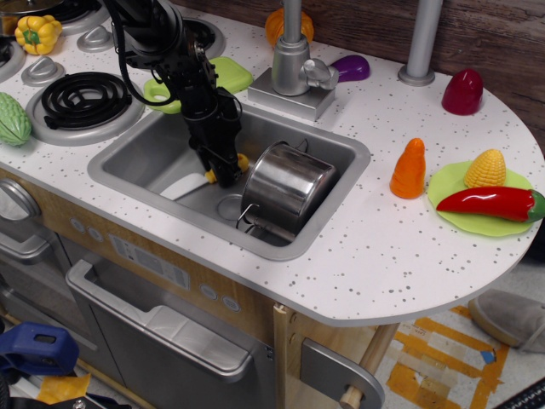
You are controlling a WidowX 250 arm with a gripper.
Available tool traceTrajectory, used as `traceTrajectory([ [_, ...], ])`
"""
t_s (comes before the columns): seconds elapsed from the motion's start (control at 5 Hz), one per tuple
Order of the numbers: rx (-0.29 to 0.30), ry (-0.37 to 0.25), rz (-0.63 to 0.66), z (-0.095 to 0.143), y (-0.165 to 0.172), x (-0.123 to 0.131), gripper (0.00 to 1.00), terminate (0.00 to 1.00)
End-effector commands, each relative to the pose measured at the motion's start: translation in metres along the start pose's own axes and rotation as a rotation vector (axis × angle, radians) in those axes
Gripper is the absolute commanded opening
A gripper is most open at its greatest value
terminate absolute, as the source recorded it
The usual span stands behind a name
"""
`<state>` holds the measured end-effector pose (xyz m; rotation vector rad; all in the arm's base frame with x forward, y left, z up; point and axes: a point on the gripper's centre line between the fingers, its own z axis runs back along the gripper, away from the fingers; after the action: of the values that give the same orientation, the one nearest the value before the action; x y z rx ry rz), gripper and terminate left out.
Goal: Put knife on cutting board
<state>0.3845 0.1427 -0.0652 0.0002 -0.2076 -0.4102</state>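
Lying in the sink, the knife points its white blade toward the left and slightly down in the picture, while its yellow handle sits at the right end, under the gripper. The long axis thus runs roughly level across the sink floor, from the handle beside the pot out toward the sink's left wall. The gripper stands almost upright over the handle, its fingertips closed about the yellow part; the blade appears to hang just clear of the sink floor, though contact cannot be ruled out. The pot lies tipped on its side just to the right, close to the gripper. The board rests on the counter behind the sink, up and slightly left of the knife, partly hidden by the arm. The coming move therefore calls for a lift clear of the sink rim, then a short carry back toward the board.
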Motion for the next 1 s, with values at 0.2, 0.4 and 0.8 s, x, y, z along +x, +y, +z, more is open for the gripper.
traceTrajectory([
  [0.2,0.138,-0.085,-0.047,0.082,0.006,0.035,0.00,0.00],
  [0.4,0.196,-0.087,-0.071,0.112,0.010,0.044,0.00,0.00],
  [0.8,0.219,-0.088,-0.170,0.136,0.038,0.062,0.00,0.00],
])
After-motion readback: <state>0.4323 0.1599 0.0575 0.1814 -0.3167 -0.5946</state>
